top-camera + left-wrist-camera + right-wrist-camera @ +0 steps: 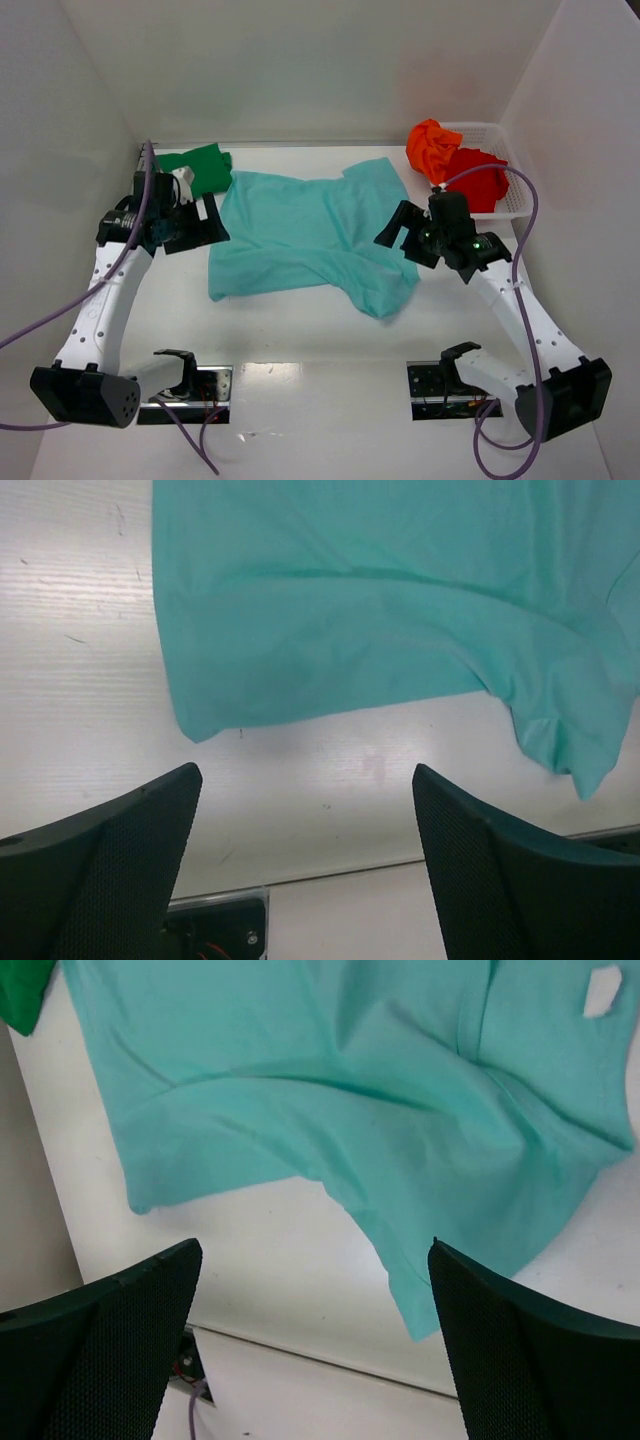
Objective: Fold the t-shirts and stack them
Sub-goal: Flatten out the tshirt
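The light teal t-shirt [305, 232] lies spread and rumpled in the middle of the table; it also shows in the left wrist view [380, 610] and the right wrist view [350, 1090]. The dark green t-shirt [197, 166] lies folded at the back left. The orange t-shirt [432, 148] and red t-shirt [478, 180] sit crumpled in the white basket [518, 188]. My left gripper [198, 222] is open and empty above the teal shirt's left edge. My right gripper [400, 232] is open and empty above its right side.
White walls enclose the table on three sides. The arm bases and cables sit at the near edge [190, 385]. A corner of the green shirt shows in the right wrist view [22, 995].
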You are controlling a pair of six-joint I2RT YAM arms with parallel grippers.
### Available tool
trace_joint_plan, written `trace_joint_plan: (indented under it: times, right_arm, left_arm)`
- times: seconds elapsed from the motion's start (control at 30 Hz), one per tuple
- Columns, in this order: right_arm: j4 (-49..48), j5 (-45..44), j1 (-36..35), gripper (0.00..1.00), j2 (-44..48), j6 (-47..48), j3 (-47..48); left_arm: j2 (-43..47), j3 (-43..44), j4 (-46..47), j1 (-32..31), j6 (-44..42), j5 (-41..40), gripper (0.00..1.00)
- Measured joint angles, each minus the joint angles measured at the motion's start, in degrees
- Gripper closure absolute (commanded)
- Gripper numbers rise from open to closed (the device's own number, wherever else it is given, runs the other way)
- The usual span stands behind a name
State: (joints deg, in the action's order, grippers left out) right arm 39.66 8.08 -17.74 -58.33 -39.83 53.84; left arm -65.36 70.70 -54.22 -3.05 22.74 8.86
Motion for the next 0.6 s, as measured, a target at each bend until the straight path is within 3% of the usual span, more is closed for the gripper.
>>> trace_joint_plan:
  times: [0.23, 0.6]
  right_arm:
    - [-2.8, -1.8, 0.0, 0.0, -7.7, 2.8, 6.3]
    - [-10.7, -10.8, 0.4, 0.0, -32.0, 8.5, 20.3]
  left_arm:
    - [-1.7, 2.5, 5.5, 0.0, 1.4, -2.8, 0.04]
    - [-25.5, 7.9, 22.5, 1.4, 1.9, -6.2, 0.05]
